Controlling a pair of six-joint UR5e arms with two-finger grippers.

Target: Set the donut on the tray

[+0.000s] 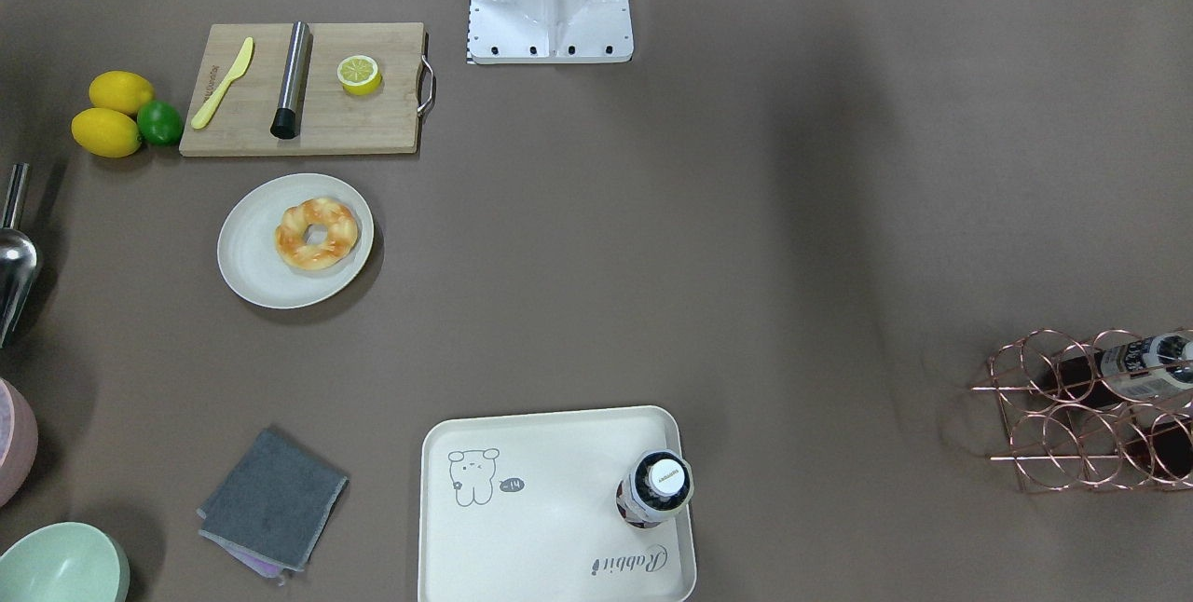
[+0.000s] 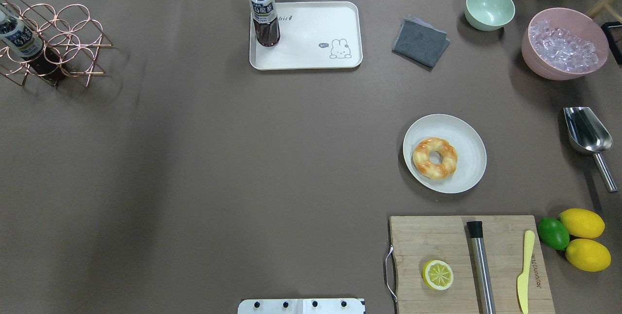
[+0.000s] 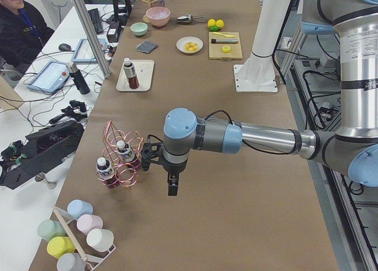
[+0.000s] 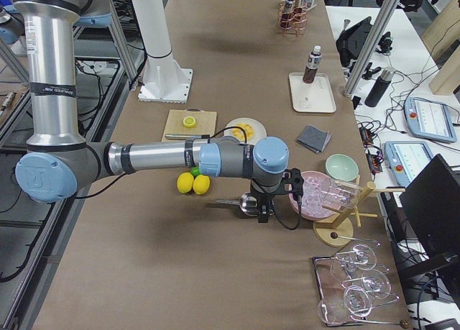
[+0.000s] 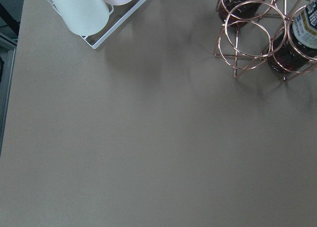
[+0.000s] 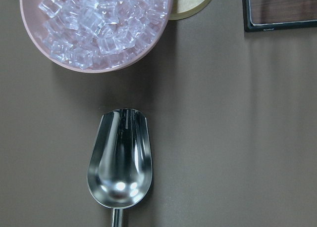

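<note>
The left hand (image 3: 172,185) is hanging above the counter (image 2: 194,158), just beside a copper wire rack (image 3: 121,162) that is holding bottles. It is showing only in a side view, so how far it is open cannot be told, but it is gripping nothing. The right hand (image 4: 264,213) is hanging over a steel scoop (image 6: 120,160), near a pink bowl of ice (image 6: 94,24). Its opening likewise cannot be told.

The donut (image 2: 435,158) is lying flat on a round plate (image 2: 466,131) on the robot's right half of the counter, well apart from both hands. Its centre hole is pointing straight up. The ring is nearly round, so no clear long axis is standing out.

The tray (image 2: 311,37) is sitting at the far edge of the counter, well apart from the plate. Its long axis is running across the counter from side to side. A bottle (image 2: 264,12) is standing upright at the middle of one short end of it.

A plain brown cover is lying over the counter. A wooden cutting board (image 2: 427,236) near the robot's base is carrying a half lemon (image 2: 438,274). A person (image 3: 20,29) is sitting at a desk alongside.

The donut is showing a twisted golden-orange crust with pale cream patches.
</note>
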